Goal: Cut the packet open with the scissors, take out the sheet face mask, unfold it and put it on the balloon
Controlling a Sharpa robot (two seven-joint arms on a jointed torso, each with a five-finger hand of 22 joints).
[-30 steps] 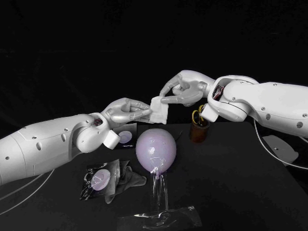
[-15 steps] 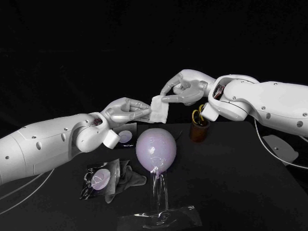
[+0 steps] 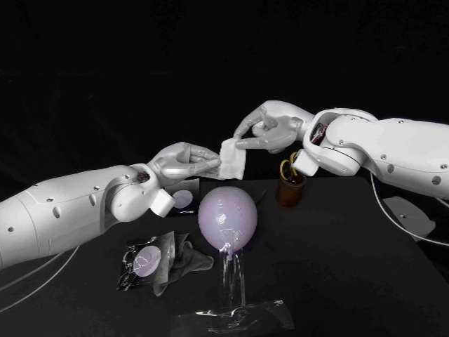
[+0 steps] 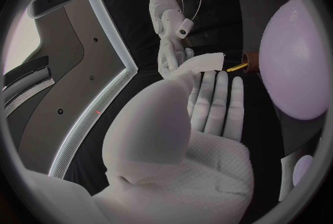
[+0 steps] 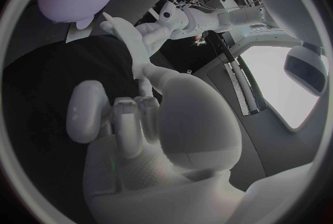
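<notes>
White, folded fabric sheet face mask (image 3: 231, 159) held in the air at 12 o'clock of the pale lilac, egg-shaped rubber balloon (image 3: 229, 216), apart from it. Reached at its 9 o'clock edge by the silver left hand (image 3: 187, 162), fingers part open, not closed on the fabric; gripped at its 1 o'clock corner by the fingertips of the silver right hand (image 3: 266, 132). Balloon upright on a clear plastic stand (image 3: 231, 277) on the black counter (image 3: 346, 267). Opened black foil packet (image 3: 146, 261) lying at 8 o'clock of the balloon. Brown cylindrical cup (image 3: 290, 192) holding yellow-handled scissors (image 3: 285, 167) at 2 o'clock.
</notes>
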